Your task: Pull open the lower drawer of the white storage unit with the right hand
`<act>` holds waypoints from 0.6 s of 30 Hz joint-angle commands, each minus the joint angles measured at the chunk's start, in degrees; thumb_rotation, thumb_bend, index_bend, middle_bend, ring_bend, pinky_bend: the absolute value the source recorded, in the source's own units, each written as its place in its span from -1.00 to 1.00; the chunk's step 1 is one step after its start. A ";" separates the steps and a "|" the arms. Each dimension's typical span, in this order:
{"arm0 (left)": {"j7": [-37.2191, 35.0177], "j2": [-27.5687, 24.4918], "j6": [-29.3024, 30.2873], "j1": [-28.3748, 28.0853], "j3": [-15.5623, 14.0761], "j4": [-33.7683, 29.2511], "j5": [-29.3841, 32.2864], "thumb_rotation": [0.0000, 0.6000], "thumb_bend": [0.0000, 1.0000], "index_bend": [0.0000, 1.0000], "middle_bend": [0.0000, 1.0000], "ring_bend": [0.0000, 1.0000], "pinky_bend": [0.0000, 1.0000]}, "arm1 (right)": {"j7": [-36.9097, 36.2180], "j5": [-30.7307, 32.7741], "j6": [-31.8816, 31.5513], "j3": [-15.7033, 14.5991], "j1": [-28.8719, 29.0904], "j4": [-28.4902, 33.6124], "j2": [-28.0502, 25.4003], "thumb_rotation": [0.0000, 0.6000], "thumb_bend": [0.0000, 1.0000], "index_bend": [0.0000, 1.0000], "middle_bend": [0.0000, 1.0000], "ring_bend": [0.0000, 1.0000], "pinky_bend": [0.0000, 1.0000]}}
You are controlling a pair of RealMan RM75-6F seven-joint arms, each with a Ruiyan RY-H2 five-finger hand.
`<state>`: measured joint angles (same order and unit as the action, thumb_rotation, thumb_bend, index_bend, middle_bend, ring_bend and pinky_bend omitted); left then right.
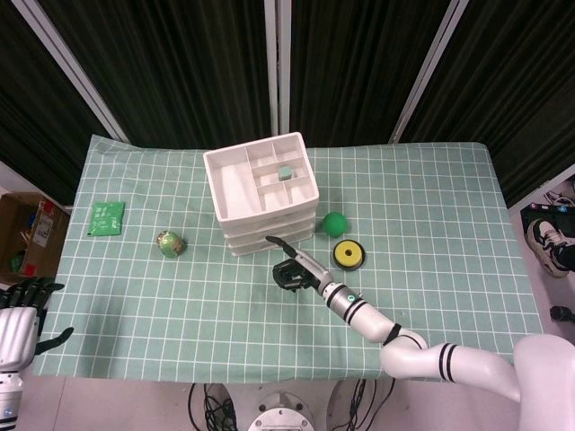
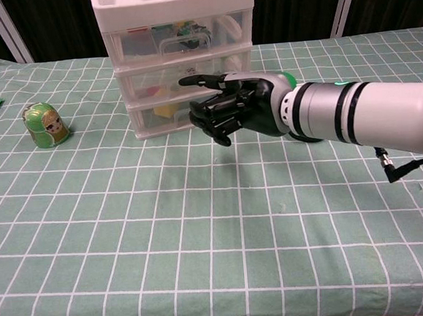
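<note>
The white storage unit (image 1: 262,193) stands mid-table with three stacked clear-fronted drawers. Its lower drawer (image 2: 165,112) is pushed in, and the handle is partly hidden behind my right hand (image 2: 226,113). That hand hovers just in front of the lower drawer with its other fingers bent downward, its index finger stretched toward the unit, and nothing in it. From above, the right hand (image 1: 292,269) sits a little short of the unit's front, with the index fingertip nearly at it. My left hand (image 1: 22,310) hovers at the table's near left corner, fingers spread and empty.
A green ball (image 1: 335,223) and a yellow-and-black ring (image 1: 348,255) lie right of the unit, close to my right forearm. A green doll (image 2: 46,125) stands left of the unit. Further left, a green packet (image 1: 106,217) lies flat.
</note>
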<state>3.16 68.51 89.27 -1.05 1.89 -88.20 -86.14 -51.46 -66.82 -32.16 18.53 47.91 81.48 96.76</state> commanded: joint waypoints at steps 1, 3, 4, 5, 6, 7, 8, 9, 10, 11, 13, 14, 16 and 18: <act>-0.23 0.13 0.02 0.10 -0.02 0.25 0.09 1.00 -0.90 -0.43 -0.59 -0.71 -0.62 | 0.52 1.14 1.20 0.78 0.98 -1.57 1.38 1.00 0.09 -1.00 0.40 0.42 0.54; -0.46 0.27 0.04 0.18 -0.06 0.45 0.12 1.00 -0.90 -0.43 -0.59 -0.71 -0.62 | 0.90 1.63 1.35 0.89 0.97 -2.08 1.79 1.00 0.09 -1.00 0.40 0.42 0.54; -0.57 0.32 -0.01 0.18 -0.08 0.60 0.14 1.00 -0.90 -0.43 -0.59 -0.71 -0.62 | 1.13 1.84 1.51 0.98 0.99 -2.43 2.01 1.00 0.09 -1.00 0.40 0.42 0.54; -0.65 0.35 -0.06 0.16 -0.07 0.71 0.15 1.00 -0.90 -0.43 -0.59 -0.71 -0.62 | 1.24 2.00 1.68 1.10 1.04 -2.72 2.17 1.00 0.09 -1.00 0.40 0.42 0.54; -0.72 0.37 -0.12 0.13 -0.05 0.80 0.15 1.00 -0.90 -0.43 -0.59 -0.71 -0.62 | 1.36 2.20 1.83 1.27 1.11 -3.05 2.37 1.00 0.09 -1.00 0.40 0.42 0.54; -0.80 0.35 -0.18 0.07 -0.02 0.91 0.15 1.00 -0.90 -0.43 -0.59 -0.71 -0.62 | 1.63 2.41 1.97 1.49 1.25 -3.53 2.64 1.00 0.09 -1.00 0.40 0.42 0.54; -0.85 0.36 -0.22 0.03 0.02 0.97 0.15 1.00 -0.90 -0.43 -0.59 -0.71 -0.62 | 1.83 2.52 2.09 1.66 1.37 -3.89 2.86 1.00 0.09 -1.00 0.40 0.42 0.54; -0.89 0.34 -0.21 -0.02 0.09 1.02 0.13 1.00 -0.90 -0.43 -0.59 -0.71 -0.62 | 2.00 2.72 2.38 1.91 1.59 -4.40 3.16 1.00 0.09 -1.00 0.39 0.42 0.54; -0.94 0.32 -0.21 -0.04 0.13 1.06 0.13 1.00 -0.90 -0.43 -0.59 -0.71 -0.62 | 2.10 2.93 2.73 2.10 1.79 -4.80 3.38 1.00 0.09 -1.00 0.39 0.42 0.54; -0.99 0.32 -0.20 -0.05 0.17 1.10 0.14 1.00 -0.90 -0.43 -0.59 -0.71 -0.62 | 2.17 3.16 3.13 2.32 2.03 -5.25 3.63 1.00 0.09 -1.00 0.39 0.42 0.54; -1.15 0.28 -0.23 -0.07 0.18 1.15 0.15 1.00 -0.90 -0.43 -0.59 -0.71 -0.62 | 2.43 3.63 4.06 2.88 2.72 -6.40 4.29 1.00 0.09 -0.99 0.39 0.42 0.54; -1.18 0.25 -0.24 -0.06 0.18 1.15 0.17 1.00 -0.90 -0.43 -0.59 -0.71 -0.62 | 2.59 3.74 4.38 3.10 3.01 -6.85 4.59 1.00 0.09 -0.98 0.40 0.42 0.54; -1.18 0.21 -0.28 -0.03 0.18 1.11 0.26 1.00 -0.90 -0.43 -0.59 -0.71 -0.62 | 2.96 3.98 4.99 3.55 3.58 -7.81 5.28 1.00 0.09 -0.94 0.40 0.42 0.54; -1.18 0.19 -0.26 0.04 0.15 1.05 0.32 1.00 -0.90 -0.43 -0.59 -0.71 -0.62 | 3.11 4.19 5.38 3.93 3.87 -8.38 5.76 1.00 0.11 -0.89 0.40 0.42 0.54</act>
<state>1.98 68.71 89.01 -1.00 2.04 -87.15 -85.82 -48.48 -62.78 -26.96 22.29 51.61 73.29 102.33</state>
